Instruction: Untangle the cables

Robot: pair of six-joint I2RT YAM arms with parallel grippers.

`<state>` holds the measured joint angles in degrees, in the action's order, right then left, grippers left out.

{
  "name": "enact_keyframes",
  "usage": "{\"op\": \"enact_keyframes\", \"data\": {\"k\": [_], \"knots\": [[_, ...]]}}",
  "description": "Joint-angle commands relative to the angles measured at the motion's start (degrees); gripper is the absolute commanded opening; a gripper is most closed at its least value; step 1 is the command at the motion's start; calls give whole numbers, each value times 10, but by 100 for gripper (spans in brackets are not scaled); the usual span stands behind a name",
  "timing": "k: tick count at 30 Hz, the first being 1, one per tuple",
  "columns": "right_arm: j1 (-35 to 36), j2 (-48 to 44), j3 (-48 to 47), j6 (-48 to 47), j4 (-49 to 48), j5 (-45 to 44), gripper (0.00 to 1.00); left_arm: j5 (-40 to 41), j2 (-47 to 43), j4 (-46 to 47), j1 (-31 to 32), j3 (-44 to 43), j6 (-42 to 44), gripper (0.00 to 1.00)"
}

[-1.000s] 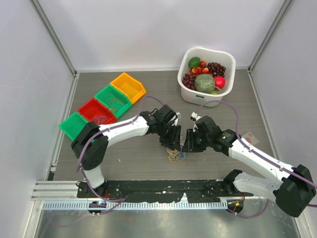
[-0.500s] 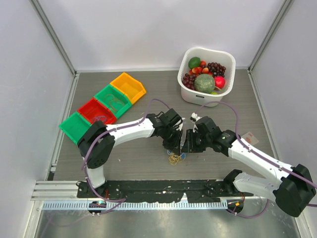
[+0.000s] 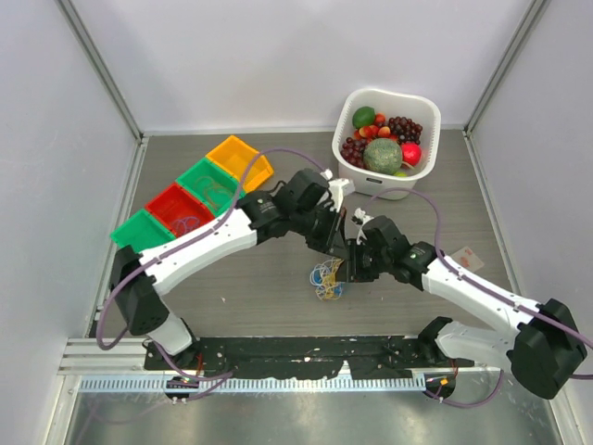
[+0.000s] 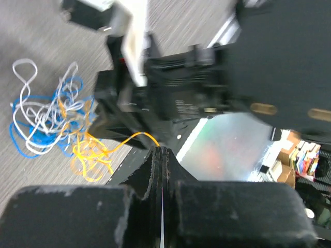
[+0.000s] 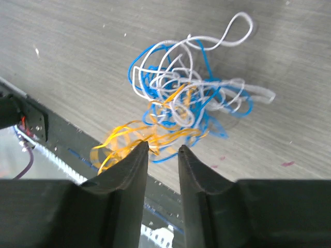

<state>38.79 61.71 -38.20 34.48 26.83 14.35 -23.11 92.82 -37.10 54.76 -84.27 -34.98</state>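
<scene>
Above the cables point(image 3: 326, 277), the left gripper point(image 4: 160, 151) pinches a yellow strand point(image 4: 135, 135); the right gripper point(image 5: 163, 152) hovers, narrowly open.

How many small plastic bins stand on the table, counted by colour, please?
Yellow bin: 1
Green bins: 2
Red bin: 1
Total: 4
</scene>
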Motion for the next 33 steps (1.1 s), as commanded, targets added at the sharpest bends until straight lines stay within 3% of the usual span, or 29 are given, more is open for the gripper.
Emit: {"op": "enact_keyframes", "data": {"k": [1, 4, 10, 14, 17, 21, 22, 25, 27, 29, 33], "knots": [[-2, 30, 12, 20, -62, -55, 29, 9, -60, -2, 3, -77, 20, 0], [-15, 55, 22, 33, -56, -95, 26, 74, -104, 1, 3, -127, 35, 0], [-45, 62, 53, 43, -59, -87, 27, 222, -177, 21, 3, -209, 62, 0], [-62, 68, 45, 36, -53, -87, 31, 243, -178, 37, 2, -294, 60, 0], [-66, 56, 8, -20, -11, -75, 37, 239, -157, 28, 3, -365, 55, 0], [-66, 6, -40, -74, 26, -90, 45, 268, -122, -23, 2, -408, 48, 0], [-66, -3, -52, -80, 37, -85, 48, 296, -118, -51, 2, -405, 39, 0], [-66, -2, -71, -83, 59, -53, 48, 316, -102, -147, -19, -376, 8, 33], [-65, -2, -73, -76, 64, -30, 49, 290, -103, -180, -36, -310, 15, 48], [-66, -11, -64, -72, 53, 2, 49, 280, -126, -190, -43, -217, 20, 53], [-64, -27, -36, -74, 12, 81, 50, 240, -200, -107, -51, 32, 3, 60]]}}
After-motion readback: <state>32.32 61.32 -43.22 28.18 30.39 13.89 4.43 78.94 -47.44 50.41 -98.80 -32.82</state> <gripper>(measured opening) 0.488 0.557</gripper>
